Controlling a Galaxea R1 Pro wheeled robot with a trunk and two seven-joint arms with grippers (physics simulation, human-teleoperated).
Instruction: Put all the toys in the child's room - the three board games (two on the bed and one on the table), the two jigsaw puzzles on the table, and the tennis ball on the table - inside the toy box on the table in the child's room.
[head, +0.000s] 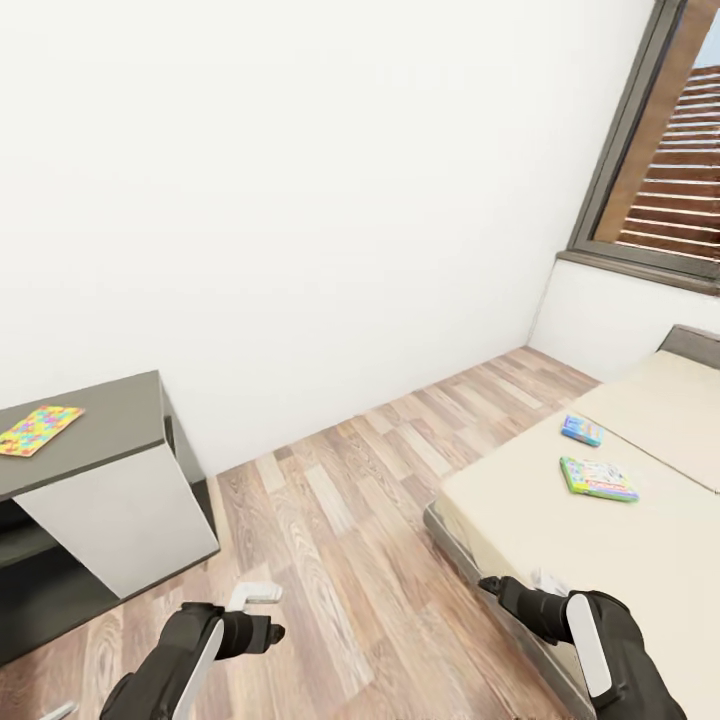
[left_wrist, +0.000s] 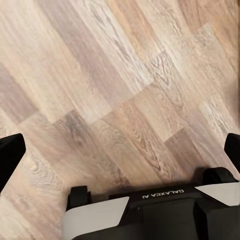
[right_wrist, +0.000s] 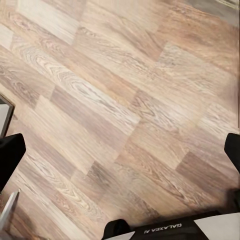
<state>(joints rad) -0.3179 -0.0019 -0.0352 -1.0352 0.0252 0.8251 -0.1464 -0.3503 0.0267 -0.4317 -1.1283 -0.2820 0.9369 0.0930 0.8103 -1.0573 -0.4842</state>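
Note:
Two board games lie on the bed (head: 520, 500) at the right: a light blue one (head: 581, 430) and, nearer me, a green-edged one (head: 598, 478). One multicoloured jigsaw puzzle (head: 38, 428) lies flat on the dark top of the table (head: 120, 420) at the left. My left gripper (left_wrist: 120, 152) hangs open over bare wood floor, with its fingertips (left_wrist: 10, 157) far apart. Also open above the floor is my right gripper (right_wrist: 120, 152), low beside the bed's near corner (head: 497, 586). Neither holds anything. The toy box and the tennis ball are out of view.
A strip of wood-plank floor (head: 350, 500) runs between the table's white end panel (head: 120, 520) and the bed frame, up to a white wall (head: 300, 200). A dark-framed window (head: 650, 170) sits at the upper right.

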